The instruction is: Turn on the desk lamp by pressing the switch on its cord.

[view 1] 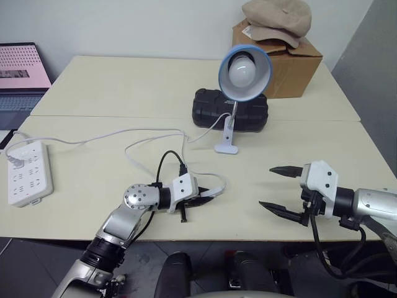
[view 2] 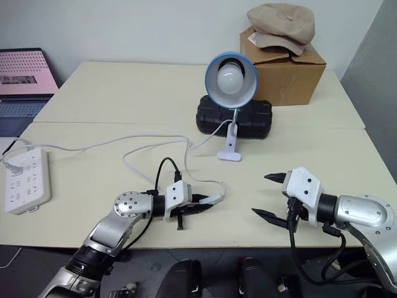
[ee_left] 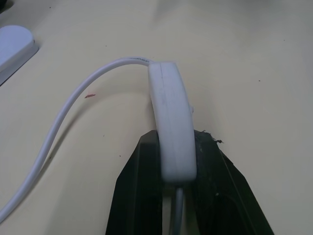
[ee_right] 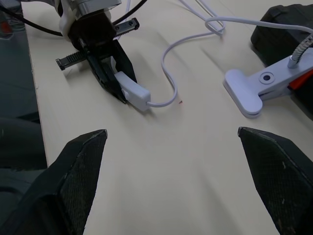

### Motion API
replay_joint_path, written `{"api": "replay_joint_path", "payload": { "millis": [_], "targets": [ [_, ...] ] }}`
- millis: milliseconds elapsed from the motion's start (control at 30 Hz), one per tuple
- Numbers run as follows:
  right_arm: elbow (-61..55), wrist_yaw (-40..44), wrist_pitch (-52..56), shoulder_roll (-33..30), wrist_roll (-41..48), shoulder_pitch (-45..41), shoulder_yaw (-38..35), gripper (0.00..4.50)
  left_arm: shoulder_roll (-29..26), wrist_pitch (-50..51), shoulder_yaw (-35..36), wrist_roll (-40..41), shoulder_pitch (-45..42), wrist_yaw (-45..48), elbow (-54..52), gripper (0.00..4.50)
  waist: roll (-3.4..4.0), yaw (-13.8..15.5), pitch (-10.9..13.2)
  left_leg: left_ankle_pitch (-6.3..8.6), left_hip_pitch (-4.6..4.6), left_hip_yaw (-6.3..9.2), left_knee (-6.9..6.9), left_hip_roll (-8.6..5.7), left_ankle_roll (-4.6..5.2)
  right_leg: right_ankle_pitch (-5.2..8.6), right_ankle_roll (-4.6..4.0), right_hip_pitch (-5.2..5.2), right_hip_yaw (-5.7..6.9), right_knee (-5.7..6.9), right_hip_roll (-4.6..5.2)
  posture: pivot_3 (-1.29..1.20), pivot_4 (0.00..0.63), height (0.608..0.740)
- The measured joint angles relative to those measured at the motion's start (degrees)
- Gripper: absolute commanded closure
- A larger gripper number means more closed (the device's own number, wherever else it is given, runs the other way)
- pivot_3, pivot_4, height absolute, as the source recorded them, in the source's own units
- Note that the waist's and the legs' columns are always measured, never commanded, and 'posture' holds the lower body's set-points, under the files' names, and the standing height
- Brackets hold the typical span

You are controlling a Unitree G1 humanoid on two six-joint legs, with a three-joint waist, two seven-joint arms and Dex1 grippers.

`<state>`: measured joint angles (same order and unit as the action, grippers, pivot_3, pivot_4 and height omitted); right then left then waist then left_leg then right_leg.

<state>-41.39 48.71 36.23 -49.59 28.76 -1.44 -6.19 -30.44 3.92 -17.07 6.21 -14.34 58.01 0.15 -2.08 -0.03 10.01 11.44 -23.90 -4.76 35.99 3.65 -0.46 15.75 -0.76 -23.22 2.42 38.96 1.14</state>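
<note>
On the table [view 1: 93, 186], left claw [view 1: 208, 197] pinches the switch [ee_left: 172, 127]

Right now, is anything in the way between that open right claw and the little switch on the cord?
Nothing visible. Only bare table lies between the open right claw and the switch, which the left claw is already clamping.

Right gripper [ee_right: 173, 171] fingers spread wide above bare table [ee_right: 186, 161]. Beyond them, left gripper [ee_right: 128, 95] clamps the white switch [ee_right: 134, 93] near the table's front edge. The cord [ee_right: 168, 63] loops away from the switch. White clip base [ee_right: 254, 88] sits beside a black case [ee_right: 283, 24]
</note>
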Motion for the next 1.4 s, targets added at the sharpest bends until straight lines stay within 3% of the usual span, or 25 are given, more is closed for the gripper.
{"api": "replay_joint_path", "payload": {
  "millis": [333,500,767,833,1067,1400],
  "targets": [
    [8.66,1.4,6.17,4.91,-2.96,-23.02,19.77,0.0,-3.9,8.22,4.49,6.25,-2.27,2.81,-6.79,4.08,-0.02,-0.14,0.01,0.0,-0.05,-0.02,-0.03,0.02,0.0,0.03,-0.04,-0.05,0.0,-0.01,-0.03,0.0,0.15,0.74],
    [12.21,2.87,4.87,6.19,-6.15,-25.56,24.96,0.0,-5.04,9.15,5.62,6.75,-0.38,2.31,-7.84,4.08,-0.02,0.09,0.01,0.0,-0.17,-0.04,0.0,0.0,0.0,0.06,-0.01,-0.08,0.02,-0.04,0.02,0.0,0.15,0.74],
    [12.37,3.73,4.09,6.02,-7.28,-24.71,24.84,0.0,-4.13,4.81,3.7,1.37,0.82,-1.04,-6.98,4.08,-0.02,0.05,0.01,0.0,-0.06,-0.02,0.01,0.03,0.01,0.04,0.0,-0.05,0.05,0.04,0.01,0.0,0.15,0.74],
    [12.37,3.67,4.12,5.89,-7.28,-24.4,24.81,0.0,-4.13,4.06,3.49,0.34,1.39,-1.13,-6.01,3.38,-0.02,0.03,0.01,0.0,-0.07,-0.03,0.01,0.04,0.01,0.04,0.0,-0.05,0.04,0.04,0.01,0.0,0.15,0.74],
    [12.06,3.25,4.21,5.75,-7.32,-23.28,23.29,0.0,-5.69,3.02,3.73,0.23,1.37,-0.35,-4.9,1.99,-0.02,0.0,0.01,0.0,-0.08,-0.03,0.0,0.04,0.0,0.04,-0.01,-0.06,0.04,0.02,0.01,0.0,0.15,0.74],
    [11.11,2.42,4.25,5.3,-7.89,-21.92,22.96,0.0,-6.68,2.02,3.88,-0.31,1.66,0.05,-4.1,1.99,-0.02,0.01,0.01,0.0,-0.08,-0.03,0.0,0.04,0.0,0.04,-0.01,-0.06,0.04,0.03,0.02,0.0,0.15,0.74]
  ]
}}
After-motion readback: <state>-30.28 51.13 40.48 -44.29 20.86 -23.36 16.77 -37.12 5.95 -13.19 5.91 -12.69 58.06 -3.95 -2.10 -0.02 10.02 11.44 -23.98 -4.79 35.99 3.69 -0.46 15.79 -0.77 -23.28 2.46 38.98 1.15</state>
